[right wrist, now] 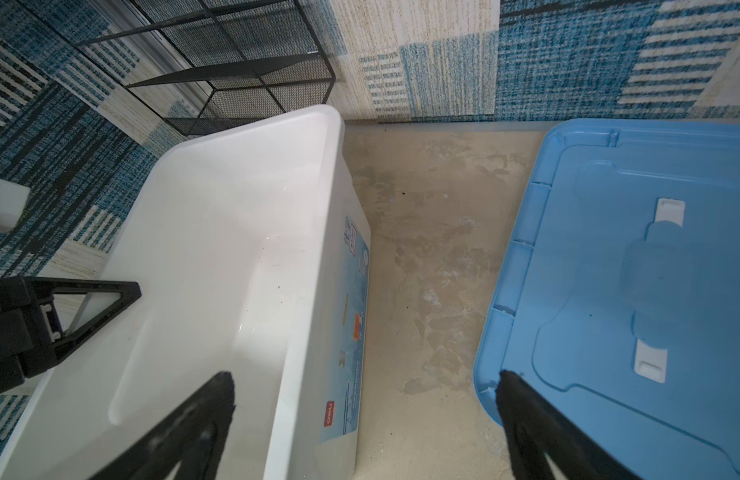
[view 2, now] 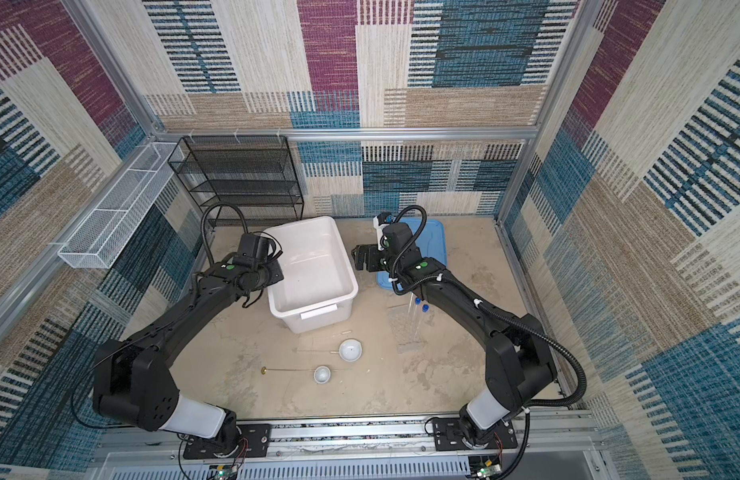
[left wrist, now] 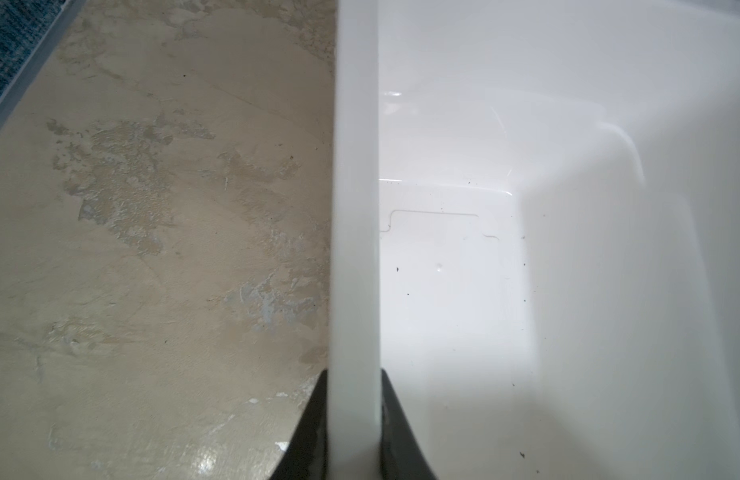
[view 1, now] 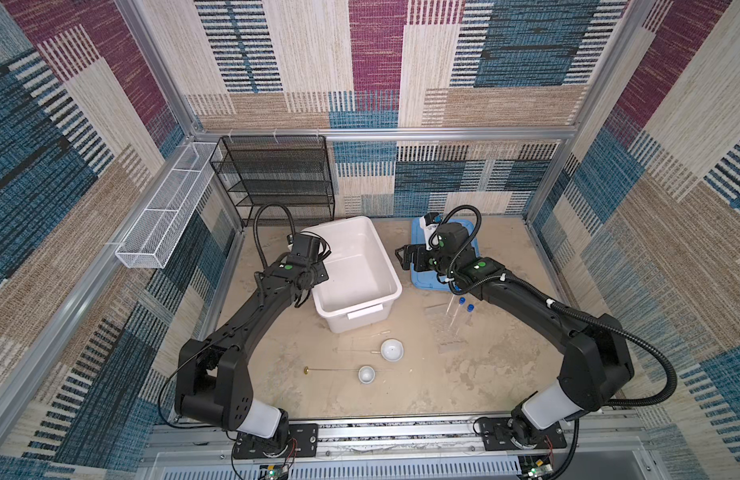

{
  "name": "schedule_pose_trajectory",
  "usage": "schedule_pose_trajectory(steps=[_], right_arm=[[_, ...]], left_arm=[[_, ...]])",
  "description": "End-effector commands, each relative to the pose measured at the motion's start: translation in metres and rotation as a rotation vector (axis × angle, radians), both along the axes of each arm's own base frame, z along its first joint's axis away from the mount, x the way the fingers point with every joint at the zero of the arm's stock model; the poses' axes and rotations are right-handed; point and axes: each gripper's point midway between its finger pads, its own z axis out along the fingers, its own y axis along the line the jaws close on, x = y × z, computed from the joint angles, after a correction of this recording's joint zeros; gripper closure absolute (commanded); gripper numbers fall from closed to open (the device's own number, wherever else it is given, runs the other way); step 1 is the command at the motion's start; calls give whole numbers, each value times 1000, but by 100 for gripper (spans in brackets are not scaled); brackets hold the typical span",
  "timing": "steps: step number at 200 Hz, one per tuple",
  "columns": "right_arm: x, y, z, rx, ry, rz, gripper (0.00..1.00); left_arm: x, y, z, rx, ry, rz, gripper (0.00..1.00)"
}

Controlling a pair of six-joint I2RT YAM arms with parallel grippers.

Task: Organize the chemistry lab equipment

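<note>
Beige and blotchy, the counter (view 1: 484, 386) shows grey worn patches across its whole top. Woven panels (view 1: 376, 62) in blue, magenta, cream and tan line the walls around it, held in a silver metal frame (view 1: 381, 134). We see a black mesh shelf (view 1: 277, 178) in the back left corner and a white wire basket (view 1: 160, 224) fixed along the left wall.

A white bin (view 1: 351, 266) sits open toward the back, left of the middle. A blue lid (right wrist: 601, 249) lies flat by the back right corner, with bare counter between them. In the left wrist view the left jaws are clamped on the bin's rim (left wrist: 356, 208), one on each side of it. The right jaws stand wide apart above the gap between bin and lid, holding nothing.

Right of the middle, blue-capped tubes (view 1: 457, 316) lie with a clear rack (view 1: 449, 338); we cannot tell how they rest. Near the front middle sit a larger white bowl (view 1: 392, 349) and a smaller white bowl (view 1: 366, 374). A brass-tipped rod (view 1: 335, 369) lies along the smaller one. A thin pipette (view 1: 376, 333) lies just behind the larger.
</note>
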Motion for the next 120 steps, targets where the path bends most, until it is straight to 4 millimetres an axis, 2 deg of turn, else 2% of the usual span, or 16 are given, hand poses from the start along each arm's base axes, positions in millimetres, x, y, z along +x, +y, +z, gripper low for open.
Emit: schedule_pose_trajectory(steps=[1,14,30,38,55,70,84,120], right_arm=[[3,4,7,33,-22,4,1],[4,5,7,34,-22,3,1],[3,4,6,29,-20,2,1],[3,3,5,26,-19,-1,1],[3,1,5,19,-22,-7,1],[2,1,6,18,-25,-7,1],[2,0,6,15,-26,-6,1],[-4,0,15,37,-59,12,1]], left_arm=[[8,10,9,-21,-86,71,80],[9,14,5,-48,-78,74,79],[7,13,4,-81,-76,68,69],[3,12,6,-94,-85,67,62],[-6,6,9,-147,-116,47,39],[-16,-2,13,-191,-124,8,28],[-29,-8,17,-233,-124,-15,23],[-66,-24,11,-343,-82,-72,19]])
